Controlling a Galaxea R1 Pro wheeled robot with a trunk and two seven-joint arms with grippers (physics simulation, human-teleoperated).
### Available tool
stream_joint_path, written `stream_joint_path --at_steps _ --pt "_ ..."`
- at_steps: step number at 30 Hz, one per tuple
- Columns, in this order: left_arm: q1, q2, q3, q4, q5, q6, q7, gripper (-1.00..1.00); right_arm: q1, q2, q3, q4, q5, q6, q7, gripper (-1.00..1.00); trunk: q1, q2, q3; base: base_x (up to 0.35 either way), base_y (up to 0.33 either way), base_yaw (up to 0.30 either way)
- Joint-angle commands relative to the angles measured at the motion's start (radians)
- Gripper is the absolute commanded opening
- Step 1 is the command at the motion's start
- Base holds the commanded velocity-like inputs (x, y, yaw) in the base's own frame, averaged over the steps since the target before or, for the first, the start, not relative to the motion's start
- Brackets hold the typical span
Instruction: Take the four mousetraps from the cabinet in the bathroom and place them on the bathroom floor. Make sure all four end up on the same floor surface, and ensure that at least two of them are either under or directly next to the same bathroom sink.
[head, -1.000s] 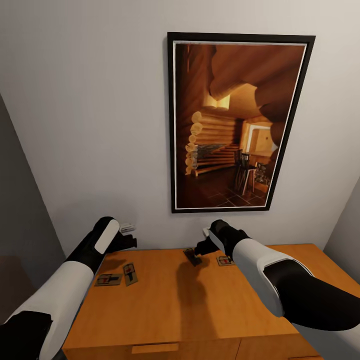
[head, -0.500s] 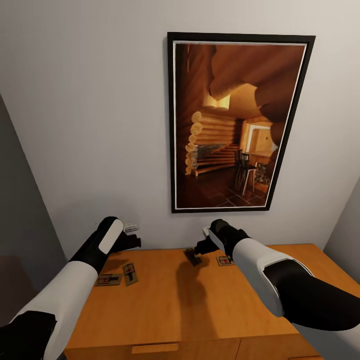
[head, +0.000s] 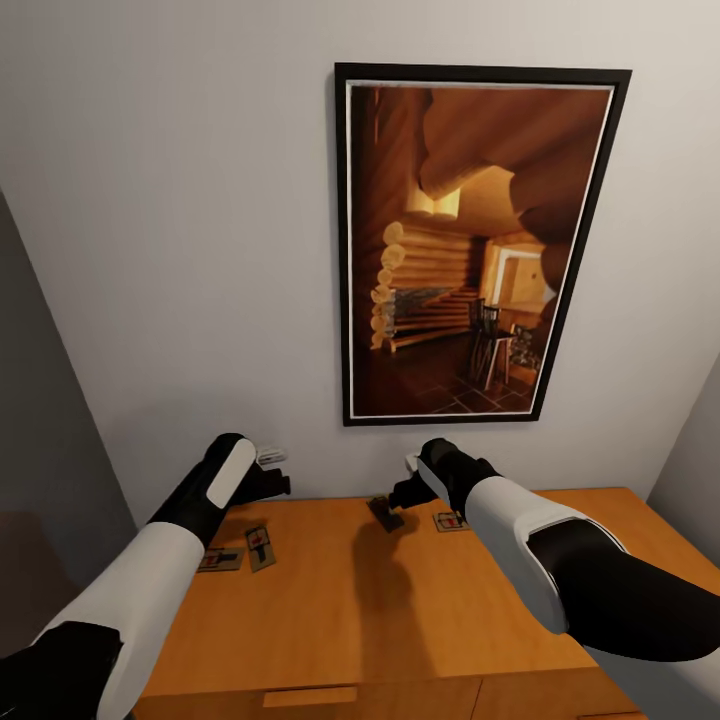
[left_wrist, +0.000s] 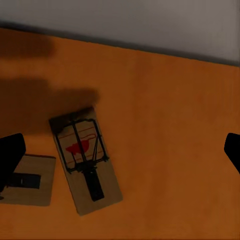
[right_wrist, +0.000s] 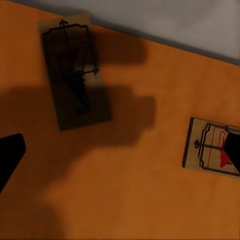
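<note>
Head view: wide orange-brown wooden cabinet (head: 380, 610) under a big framed cabin picture (head: 470, 245), all four flat tan wooden mousetraps (head: 262, 546) still on top, none on the floor yet
Left gripper (head: 283, 485): slid a bit right over the left pair, fingers apart, empty
Right gripper (head: 402, 495): hasn't budged, spread wide and empty over a shaded trap (right_wrist: 75, 75)
Next: looks like pickup number one
</note>
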Motion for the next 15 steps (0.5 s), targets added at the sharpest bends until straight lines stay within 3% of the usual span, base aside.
stream_joint_path --at_steps 1,12,15 --pt "-0.001 0.000 -0.002 -0.001 0.010 0.001 0.011 1.00 -0.001 0.000 0.008 -0.001 0.001 0.003 0.006 1.00 0.005 -0.010 -0.006 0.000 0.000 0.000" --pt "-0.001 -0.002 -0.002 -0.001 0.010 0.001 0.011 1.00 -0.001 0.000 0.007 -0.023 -0.004 0.003 0.006 1.00 0.047 -0.087 -0.040 0.000 0.000 0.000" --pt "-0.001 -0.001 -0.002 -0.001 0.010 0.001 0.011 1.00 -0.001 0.000 0.007 -0.040 -0.005 0.006 0.006 1.00 0.047 -0.087 -0.040 0.000 0.000 0.000"
